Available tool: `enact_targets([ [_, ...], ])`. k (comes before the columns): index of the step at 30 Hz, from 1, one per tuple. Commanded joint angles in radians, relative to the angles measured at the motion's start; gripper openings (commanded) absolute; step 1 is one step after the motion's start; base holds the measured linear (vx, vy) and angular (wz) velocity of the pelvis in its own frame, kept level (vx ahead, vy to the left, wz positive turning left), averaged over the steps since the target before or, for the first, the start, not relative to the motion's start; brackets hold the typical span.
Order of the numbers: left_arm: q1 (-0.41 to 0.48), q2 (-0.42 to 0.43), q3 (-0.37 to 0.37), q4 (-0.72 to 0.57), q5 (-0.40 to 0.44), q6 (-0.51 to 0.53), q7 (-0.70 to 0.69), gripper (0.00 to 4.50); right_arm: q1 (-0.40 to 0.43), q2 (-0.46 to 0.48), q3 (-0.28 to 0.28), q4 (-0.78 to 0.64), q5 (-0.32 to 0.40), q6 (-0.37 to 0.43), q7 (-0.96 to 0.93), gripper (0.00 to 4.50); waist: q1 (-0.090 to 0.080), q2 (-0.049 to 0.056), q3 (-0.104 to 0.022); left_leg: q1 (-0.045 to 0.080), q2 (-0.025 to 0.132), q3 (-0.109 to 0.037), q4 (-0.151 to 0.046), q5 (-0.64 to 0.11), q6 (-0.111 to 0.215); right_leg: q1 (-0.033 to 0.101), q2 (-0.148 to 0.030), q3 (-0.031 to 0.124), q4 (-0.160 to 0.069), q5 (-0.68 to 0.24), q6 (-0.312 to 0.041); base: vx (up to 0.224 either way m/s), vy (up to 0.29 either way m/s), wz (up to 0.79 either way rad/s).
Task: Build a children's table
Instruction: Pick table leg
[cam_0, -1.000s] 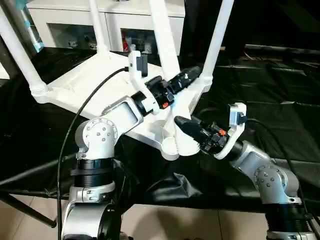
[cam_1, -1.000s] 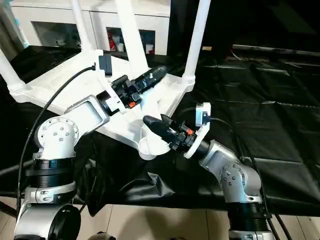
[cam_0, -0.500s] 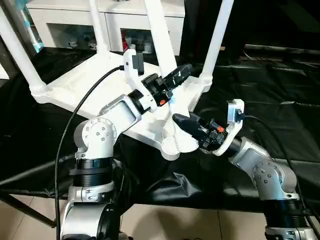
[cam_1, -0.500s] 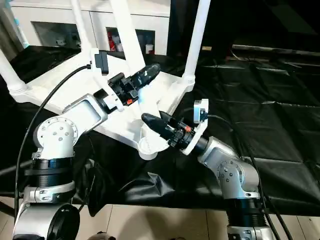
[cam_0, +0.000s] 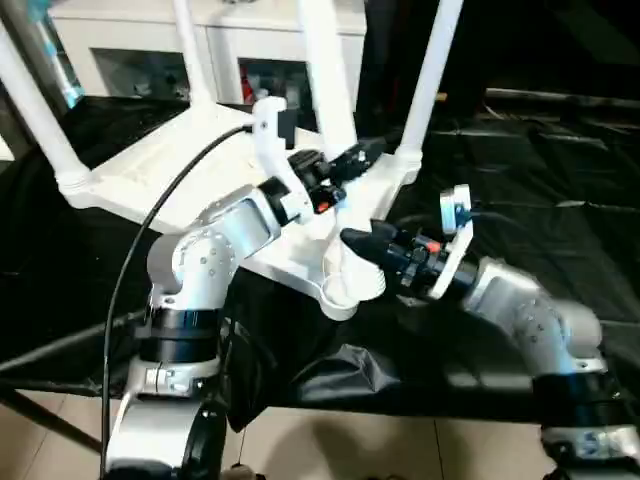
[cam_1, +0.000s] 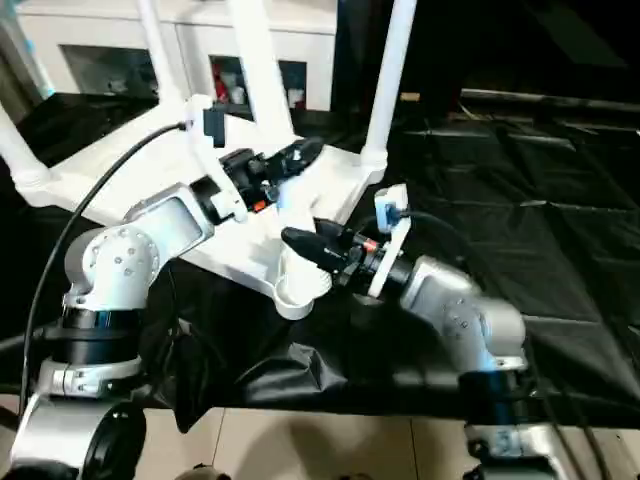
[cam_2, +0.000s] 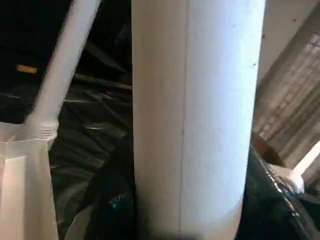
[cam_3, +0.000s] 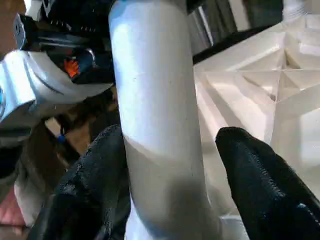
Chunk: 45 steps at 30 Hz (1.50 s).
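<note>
Three legs up on the upturned table top (cam_0: 150, 165), which rests on black cloth (cam_0: 540, 170). Left gripper (cam_0: 352, 160) clamps the fourth, nearest leg (cam_0: 330, 70); right gripper (cam_3: 170, 165) straddles its base, fingers apart (not pinching). Judgement: tilt the leg upright and line it up over the socket (cam_0: 345, 290), then press straight down.

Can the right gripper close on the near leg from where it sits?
Probably yes. The right gripper already straddles the near leg just above its corner socket, one finger on each side with a gap beside the right finger, nothing between.
</note>
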Motion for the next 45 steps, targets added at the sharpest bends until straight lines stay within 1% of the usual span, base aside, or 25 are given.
enact_targets([
  [1,-0.048,0.004,-0.036,-0.005,-0.004,0.004,-0.063,1.86,-0.027,-0.041,0.026,0.013,-0.039,0.049,0.023,3.09,0.003,-0.018,-0.084,0.012,0.005,0.006,-0.062,-0.113,0.037,0.072,-0.041,0.033,-0.071,-0.247,-0.151,0.000,0.000,0.00],
  [4,-0.053,0.016,-0.054,-0.004,0.000,0.006,-0.091,1.86,-0.044,-0.058,0.048,0.015,-0.041,0.070,0.043,3.09,0.002,-0.018,-0.082,0.008,0.005,0.006,-0.061,-0.112,0.037,0.073,-0.043,0.033,-0.071,-0.251,-0.155,0.000,0.000,0.00],
  [5,-0.053,0.017,-0.058,-0.005,0.001,0.007,-0.096,1.86,-0.048,-0.061,0.056,0.019,-0.046,0.071,0.048,3.09,0.001,-0.022,-0.083,0.008,0.006,0.007,-0.061,-0.113,0.036,0.073,-0.045,0.033,-0.071,-0.253,-0.156,0.000,0.000,0.00],
  [6,-0.052,0.020,-0.070,-0.011,-0.001,0.012,-0.114,1.86,-0.065,-0.075,0.091,0.037,-0.068,0.072,0.068,3.09,0.002,-0.022,-0.085,0.008,0.006,0.006,-0.060,-0.110,0.036,0.075,-0.045,0.032,-0.068,-0.250,-0.159,0.000,0.000,0.00],
  [8,-0.051,0.023,-0.077,-0.014,-0.001,0.011,-0.127,1.86,-0.072,-0.076,0.102,0.049,-0.079,0.069,0.069,3.09,0.000,-0.020,-0.084,0.009,0.006,0.007,-0.060,-0.111,0.036,0.072,-0.044,0.033,-0.070,-0.248,-0.163,0.000,0.000,0.00],
  [10,-0.051,0.026,-0.081,-0.016,-0.002,0.009,-0.134,1.86,-0.078,-0.076,0.104,0.056,-0.077,0.076,0.070,3.09,0.001,-0.020,-0.084,0.010,0.007,0.007,-0.059,-0.113,0.036,0.073,-0.045,0.033,-0.070,-0.255,-0.165,0.000,0.000,0.00],
  [11,-0.051,0.030,-0.081,-0.017,-0.005,0.009,-0.138,1.86,-0.083,-0.083,0.112,0.055,-0.074,0.092,0.079,3.09,0.002,-0.029,-0.084,0.009,0.007,0.007,-0.060,-0.106,0.039,0.074,-0.045,0.033,-0.067,-0.252,-0.165,0.000,0.000,0.00],
  [12,-0.051,0.031,-0.082,-0.018,-0.007,0.010,-0.141,1.86,-0.085,-0.085,0.116,0.055,-0.075,0.096,0.083,3.09,0.003,-0.024,-0.084,0.011,0.009,0.007,-0.060,-0.102,0.039,0.071,-0.045,0.034,-0.067,-0.246,-0.168,0.000,0.000,0.00],
  [15,-0.051,0.036,-0.087,-0.020,-0.010,0.013,-0.157,1.86,-0.093,-0.083,0.118,0.067,-0.082,0.092,0.095,3.09,0.002,-0.026,-0.083,0.011,0.008,0.007,-0.060,-0.115,0.032,0.072,-0.045,0.033,-0.068,-0.252,-0.168,0.000,0.000,0.00],
  [16,-0.049,0.039,-0.089,-0.024,-0.011,0.016,-0.162,1.86,-0.096,-0.083,0.118,0.071,-0.082,0.091,0.098,3.09,0.001,-0.031,-0.084,0.010,0.008,0.007,-0.060,-0.115,0.033,0.072,-0.045,0.033,-0.069,-0.252,-0.167,0.000,0.000,0.00],
  [18,-0.046,0.040,-0.090,-0.030,-0.012,0.019,-0.167,1.86,-0.100,-0.080,0.114,0.078,-0.073,0.090,0.107,3.09,0.002,-0.028,-0.083,0.012,0.009,0.007,-0.060,-0.114,0.031,0.071,-0.045,0.033,-0.067,-0.251,-0.168,0.000,0.000,0.00],
  [20,-0.045,0.040,-0.089,-0.031,-0.012,0.020,-0.170,1.86,-0.102,-0.079,0.112,0.081,-0.069,0.090,0.113,3.09,0.002,-0.029,-0.084,0.012,0.009,0.007,-0.060,-0.111,0.031,0.072,-0.045,0.034,-0.066,-0.241,-0.171,0.000,0.000,0.00],
  [21,-0.045,0.042,-0.095,-0.032,-0.014,0.026,-0.183,1.86,-0.105,-0.080,0.111,0.087,-0.066,0.089,0.122,2.82,0.002,-0.030,-0.084,0.012,0.010,0.006,-0.061,-0.110,0.032,0.072,-0.045,0.033,-0.066,-0.235,-0.174,0.000,0.000,0.00],
  [24,-0.043,0.043,-0.097,-0.035,-0.015,0.029,-0.186,1.86,-0.103,-0.081,0.111,0.087,-0.064,0.090,0.127,2.75,0.002,-0.030,-0.085,0.011,0.009,0.007,-0.059,-0.102,0.036,0.073,-0.045,0.034,-0.063,-0.209,-0.183,0.000,0.000,0.00],
  [26,-0.041,0.044,-0.100,-0.038,-0.016,0.033,-0.191,1.86,-0.100,-0.081,0.110,0.086,-0.066,0.090,0.130,2.42,0.002,-0.028,-0.085,0.012,0.009,0.007,-0.059,-0.101,0.036,0.073,-0.045,0.034,-0.062,-0.207,-0.187,0.000,0.000,0.00],
  [32,-0.039,0.044,-0.115,-0.037,-0.015,0.046,-0.216,1.86,-0.089,-0.079,0.110,0.094,-0.082,0.068,0.142,2.09,0.003,-0.027,-0.085,0.011,0.009,0.006,-0.059,-0.106,0.032,0.074,-0.045,0.033,-0.064,-0.217,-0.185,0.000,0.000,0.00],
  [37,-0.037,0.043,-0.119,-0.037,-0.016,0.049,-0.218,1.86,-0.089,-0.077,0.111,0.099,-0.086,0.055,0.148,1.98,0.003,-0.028,-0.085,0.011,0.009,0.006,-0.059,-0.113,0.031,0.074,-0.045,0.033,-0.065,-0.228,-0.182,0.000,0.000,0.00],
  [38,-0.036,0.044,-0.119,-0.037,-0.015,0.049,-0.218,1.86,-0.090,-0.073,0.110,0.102,-0.093,0.041,0.142,1.98,0.003,-0.027,-0.085,0.012,0.009,0.006,-0.059,-0.112,0.030,0.074,-0.045,0.033,-0.064,-0.226,-0.183,0.000,0.000,0.00],
  [39,-0.035,0.046,-0.117,-0.036,-0.013,0.048,-0.216,1.86,-0.094,-0.062,0.103,0.114,-0.101,0.021,0.127,2.32,0.003,-0.029,-0.085,0.011,0.009,0.006,-0.059,-0.113,0.030,0.074,-0.045,0.033,-0.064,-0.229,-0.182,0.000,0.000,0.00],
  [40,-0.034,0.048,-0.116,-0.035,-0.012,0.048,-0.215,1.86,-0.098,-0.058,0.099,0.120,-0.098,0.022,0.126,2.53,0.002,-0.030,-0.084,0.010,0.009,0.005,-0.060,-0.113,0.029,0.074,-0.046,0.032,-0.063,-0.235,-0.179,0.000,0.000,0.00],
  [41,-0.034,0.048,-0.116,-0.034,-0.010,0.048,-0.215,1.86,-0.101,-0.056,0.096,0.125,-0.095,0.025,0.128,2.53,0.001,-0.031,-0.084,0.011,0.009,0.006,-0.059,-0.117,0.029,0.073,-0.046,0.032,-0.065,-0.240,-0.178,0.000,0.000,0.00],
  [42,-0.033,0.049,-0.115,-0.034,-0.010,0.048,-0.215,1.86,-0.102,-0.056,0.095,0.125,-0.089,0.032,0.135,2.69,0.002,-0.030,-0.085,0.012,0.009,0.006,-0.059,-0.116,0.030,0.073,-0.046,0.033,-0.065,-0.240,-0.179,0.000,0.000,0.00],
  [43,-0.032,0.051,-0.114,-0.036,-0.009,0.050,-0.215,1.86,-0.103,-0.056,0.095,0.121,-0.084,0.037,0.140,2.69,0.003,-0.029,-0.084,0.012,0.009,0.006,-0.060,-0.113,0.031,0.073,-0.045,0.033,-0.065,-0.239,-0.181,0.000,0.000,0.00],
  [44,-0.031,0.052,-0.115,-0.037,-0.008,0.050,-0.214,1.86,-0.103,-0.055,0.093,0.119,-0.085,0.031,0.137,2.76,0.003,-0.031,-0.085,0.012,0.009,0.006,-0.060,-0.110,0.031,0.073,-0.045,0.032,-0.064,-0.234,-0.181,0.000,0.000,0.00],
  [45,-0.027,0.055,-0.115,-0.041,-0.005,0.050,-0.213,1.86,-0.107,-0.051,0.090,0.119,-0.087,0.024,0.130,2.88,0.003,-0.030,-0.085,0.012,0.010,0.005,-0.060,-0.108,0.030,0.074,-0.045,0.033,-0.062,-0.229,-0.182,0.000,0.000,0.00],
])
